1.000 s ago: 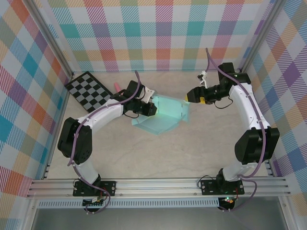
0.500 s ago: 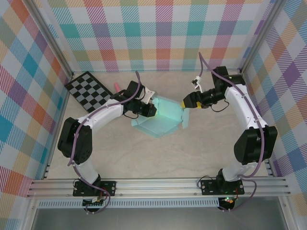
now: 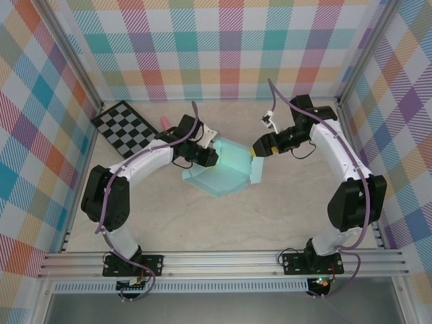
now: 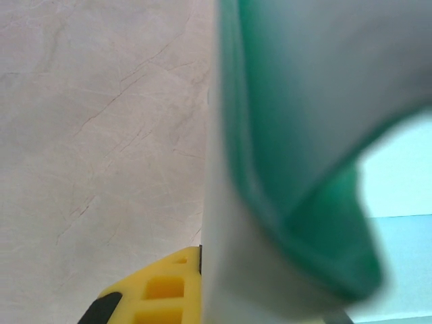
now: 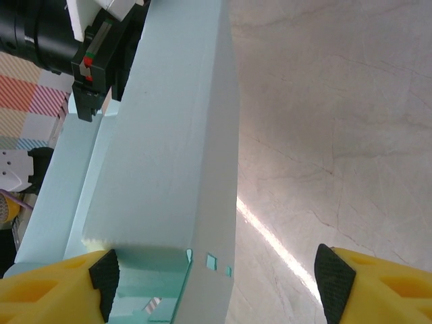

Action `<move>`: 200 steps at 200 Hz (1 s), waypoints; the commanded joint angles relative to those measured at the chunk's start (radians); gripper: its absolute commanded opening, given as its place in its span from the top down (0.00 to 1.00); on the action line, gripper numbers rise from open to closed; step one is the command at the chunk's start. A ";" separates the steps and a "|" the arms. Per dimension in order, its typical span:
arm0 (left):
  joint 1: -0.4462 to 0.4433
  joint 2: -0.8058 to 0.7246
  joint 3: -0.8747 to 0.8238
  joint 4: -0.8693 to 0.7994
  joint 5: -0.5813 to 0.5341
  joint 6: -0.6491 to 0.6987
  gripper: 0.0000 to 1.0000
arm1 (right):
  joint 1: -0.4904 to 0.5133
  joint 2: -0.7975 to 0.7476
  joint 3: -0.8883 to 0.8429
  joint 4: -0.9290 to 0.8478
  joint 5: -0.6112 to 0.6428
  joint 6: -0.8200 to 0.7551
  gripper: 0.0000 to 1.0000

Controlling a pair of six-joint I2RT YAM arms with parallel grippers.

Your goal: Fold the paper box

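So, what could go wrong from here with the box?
1. The left hand is shut on one edge of the thin box; a push from the other side may pull the card loose or crease it.
2. The right hand is open at the box's raised right side; it may slip past the edge, and that side may fall back.

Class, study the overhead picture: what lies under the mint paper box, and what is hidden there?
The paper box sits on the marbled table, which shows around it. The patch beneath is covered by card, so anything there cannot be seen.
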 commanded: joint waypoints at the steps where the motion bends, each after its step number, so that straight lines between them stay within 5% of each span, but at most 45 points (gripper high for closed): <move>1: 0.001 -0.034 0.001 0.061 0.047 -0.035 1.00 | 0.005 -0.044 -0.021 0.104 -0.045 0.101 0.20; 44: -0.001 -0.052 -0.012 0.098 0.055 -0.096 1.00 | -0.111 -0.150 -0.013 0.160 -0.213 0.242 0.18; 89: 0.002 -0.061 0.000 0.095 0.057 -0.094 1.00 | -0.272 -0.320 -0.224 0.375 -0.312 0.340 0.18; 132: 0.005 -0.059 0.006 0.115 0.085 -0.135 1.00 | -0.263 -0.376 -0.323 0.357 -0.486 0.228 0.24; 172: 0.006 -0.058 0.021 0.126 0.108 -0.157 1.00 | -0.218 -0.402 -0.383 0.388 -0.438 0.181 0.29; 200: 0.006 -0.061 0.030 0.123 0.107 -0.159 1.00 | -0.138 -0.356 -0.394 0.436 -0.377 0.226 0.42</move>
